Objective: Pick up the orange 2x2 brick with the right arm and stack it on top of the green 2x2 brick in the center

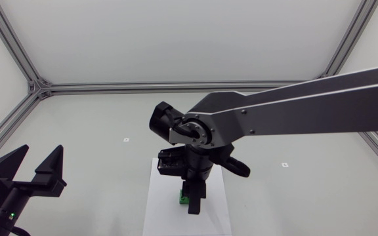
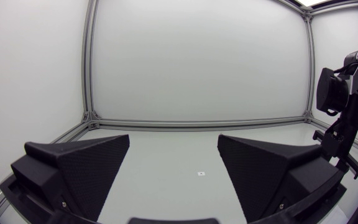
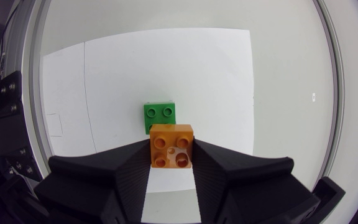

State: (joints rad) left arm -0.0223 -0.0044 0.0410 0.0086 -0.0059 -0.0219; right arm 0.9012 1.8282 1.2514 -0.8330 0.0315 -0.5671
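Observation:
The orange 2x2 brick [image 3: 171,145] sits between the two black fingers of my right gripper [image 3: 171,163], which is shut on it from both sides. Just ahead of it and below, the green 2x2 brick [image 3: 160,116] lies on a white sheet [image 3: 216,81]. From the head view, my right arm reaches to the table's middle and its gripper [image 1: 193,203] points down over the green brick [image 1: 184,197], mostly hiding it; the orange brick is hidden there. My left gripper [image 2: 174,163] rests open at the left side, nothing between its fingers.
The white sheet [image 1: 163,210] lies at the table's front middle. Small markers dot the table [image 1: 126,139] [image 1: 284,164]. An aluminium frame [image 1: 38,88] borders the table at the back and sides.

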